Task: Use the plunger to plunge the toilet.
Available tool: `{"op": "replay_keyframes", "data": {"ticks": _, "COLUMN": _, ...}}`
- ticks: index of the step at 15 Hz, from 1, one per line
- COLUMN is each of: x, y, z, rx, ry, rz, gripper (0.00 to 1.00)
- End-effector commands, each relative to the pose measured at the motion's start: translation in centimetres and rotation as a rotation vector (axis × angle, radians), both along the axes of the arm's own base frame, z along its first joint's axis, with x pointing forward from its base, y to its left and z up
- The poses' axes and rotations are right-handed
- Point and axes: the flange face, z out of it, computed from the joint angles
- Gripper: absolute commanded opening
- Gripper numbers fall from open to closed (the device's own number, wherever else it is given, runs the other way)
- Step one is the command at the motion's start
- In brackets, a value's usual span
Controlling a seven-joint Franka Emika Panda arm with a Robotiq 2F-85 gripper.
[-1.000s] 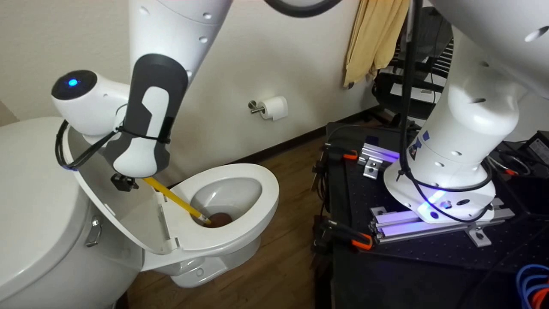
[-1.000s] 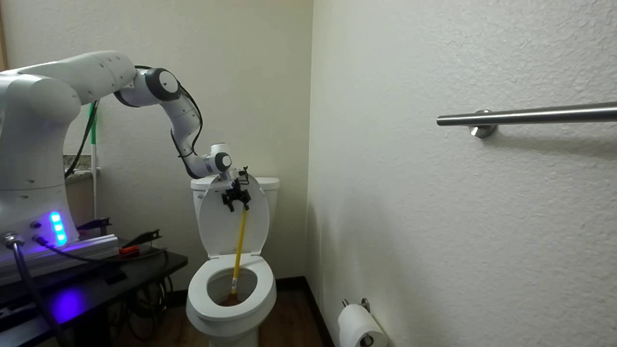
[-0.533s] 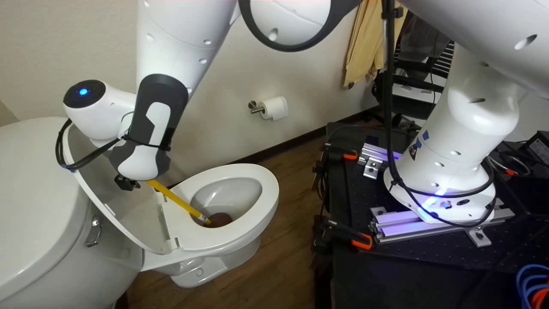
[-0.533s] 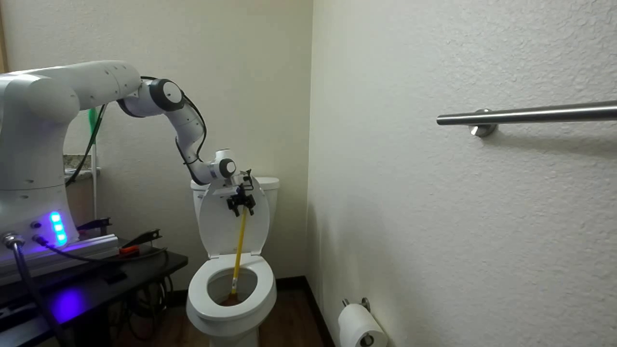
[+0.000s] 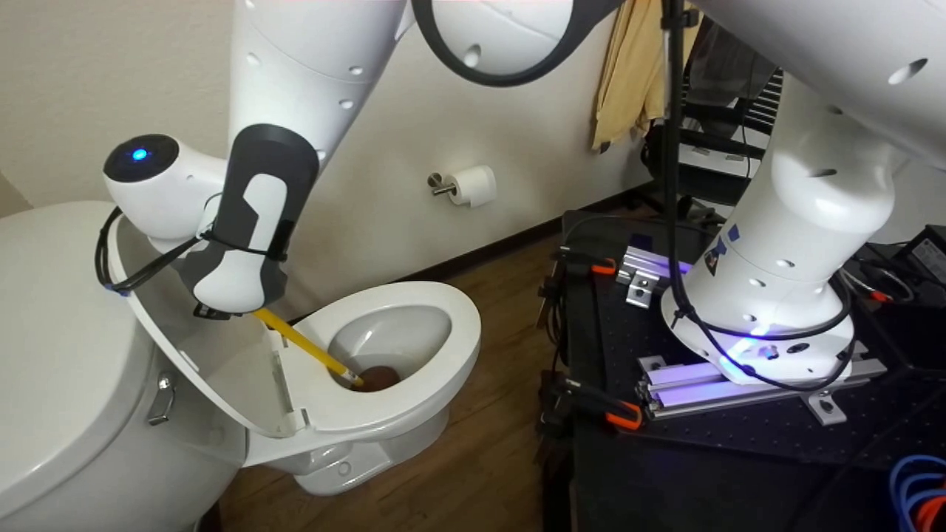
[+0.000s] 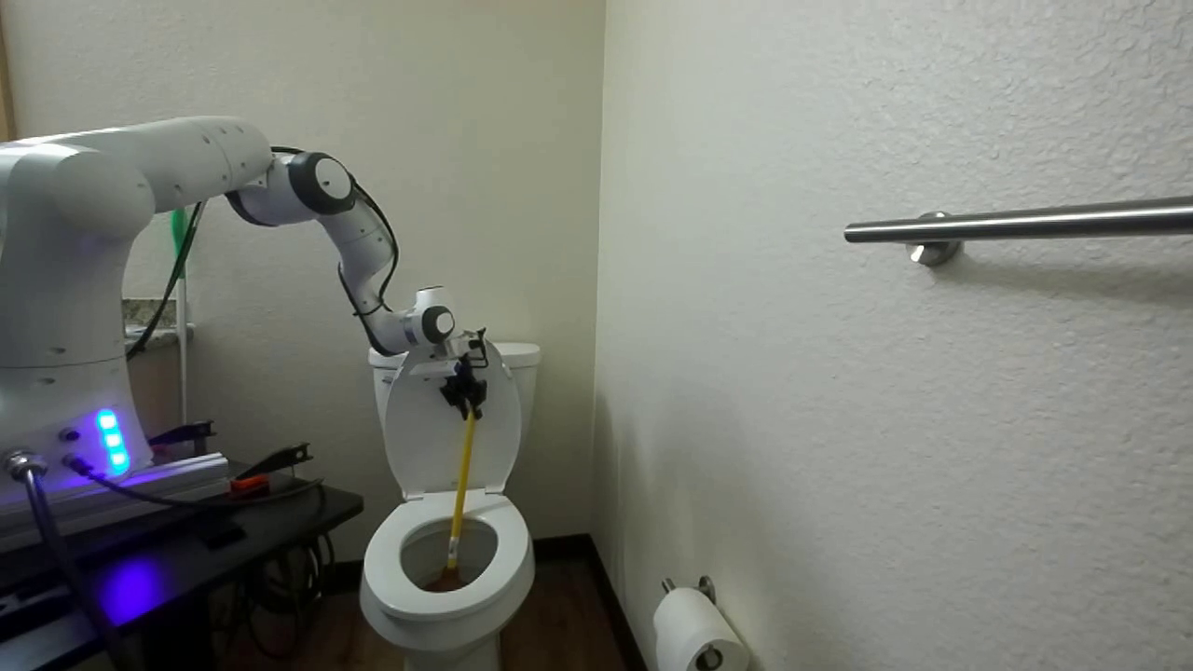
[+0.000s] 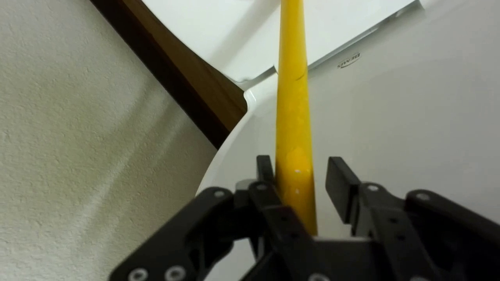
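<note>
The plunger [image 6: 463, 475] stands cup-down in the toilet [image 6: 447, 636], its reddish-brown rubber cup [image 5: 379, 378] low in the bowl [image 5: 421, 329] and its yellow handle [image 7: 293, 117] tilted, the long axis rising from the cup back over the rear of the seat [image 5: 464, 332] toward the raised lid [image 6: 424, 452]. At the handle's upper end is the gripper [image 7: 300, 175], its fingers [image 7: 341, 187] spread to either side; in the wrist view a gap shows between the handle and the finger at the right, and I cannot tell whether the other finger touches it. The lid stands close behind handle and gripper, the tank [image 5: 148, 451] and flush lever [image 5: 162, 399] behind that. In an exterior view the arm [image 5: 270, 185] hides the fingers and the top of the handle. A toilet paper roll [image 5: 477, 185] hangs on the side wall [image 5: 392, 177], well apart from the plunger. The toilet stands on the floor [image 5: 488, 443] beyond the edge of the black surface [image 5: 687, 473] that carries the robot base [image 5: 765, 325], apart from it. Orange-and-black clamps [image 5: 621, 414] sit along that edge, one of them near the corner closest to the side wall. Beyond that corner hangs a tan cloth [image 5: 635, 81]; a steel bar [image 6: 1016, 224] runs along the side wall.
</note>
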Motion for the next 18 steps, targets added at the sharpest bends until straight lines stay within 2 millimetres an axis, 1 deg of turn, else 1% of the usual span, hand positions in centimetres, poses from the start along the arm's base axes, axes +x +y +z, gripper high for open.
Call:
{"op": "replay_keyframes", "data": {"ticks": 1, "x": -0.2, "y": -0.8, "z": 0.6, "rx": 0.002, "ry": -0.009, "rz": -0.031, "gripper": 0.11}}
{"op": "replay_keyframes", "data": {"ticks": 2, "x": -0.2, "y": -1.0, "z": 0.6, "rx": -0.001, "ry": 0.002, "rz": -0.044, "gripper": 0.02}}
{"op": "replay_keyframes", "data": {"ticks": 3, "x": -0.3, "y": -1.0, "z": 0.7, "rx": 0.005, "ry": 0.003, "rz": -0.065, "gripper": 0.06}}
{"op": "replay_keyframes", "data": {"ticks": 5, "x": -0.8, "y": -1.4, "z": 1.5, "rx": -0.015, "ry": 0.015, "rz": -0.108, "gripper": 0.06}}
{"op": "replay_keyframes", "data": {"ticks": 7, "x": -1.5, "y": -2.9, "z": 3.3, "rx": -0.029, "ry": 0.006, "rz": -0.182, "gripper": 0.06}}
{"op": "replay_keyframes", "data": {"ticks": 8, "x": -2.2, "y": -4.2, "z": 4.5, "rx": -0.029, "ry": -0.026, "rz": -0.225, "gripper": 0.06}}
{"op": "replay_keyframes", "data": {"ticks": 9, "x": -3.0, "y": -4.9, "z": 5.1, "rx": -0.026, "ry": -0.056, "rz": -0.27, "gripper": 0.06}}
{"op": "replay_keyframes", "data": {"ticks": 10, "x": -3.7, "y": -5.9, "z": 5.5, "rx": -0.011, "ry": -0.082, "rz": -0.331, "gripper": 0.06}}
{"op": "replay_keyframes", "data": {"ticks": 11, "x": -4.6, "y": -6.9, "z": 5.5, "rx": 0.015, "ry": -0.097, "rz": -0.387, "gripper": 0.06}}
{"op": "replay_keyframes", "data": {"ticks": 12, "x": -5.7, "y": -8.4, "z": 5.3, "rx": 0.059, "ry": -0.115, "rz": -0.44, "gripper": 0.06}}
{"op": "replay_keyframes", "data": {"ticks": 13, "x": -6.8, "y": -9.2, "z": 4.7, "rx": 0.089, "ry": -0.118, "rz": -0.488, "gripper": 0.06}}
{"op": "replay_keyframes", "data": {"ticks": 16, "x": -10.6, "y": -10.7, "z": 2.2, "rx": 0.186, "ry": -0.139, "rz": -0.621, "gripper": 0.06}}
{"op": "replay_keyframes", "data": {"ticks": 17, "x": -11.8, "y": -11.2, "z": 2.0, "rx": 0.215, "ry": -0.16, "rz": -0.666, "gripper": 0.06}}
{"op": "replay_keyframes", "data": {"ticks": 18, "x": -12.8, "y": -11.7, "z": 2.3, "rx": 0.245, "ry": -0.186, "rz": -0.714, "gripper": 0.06}}
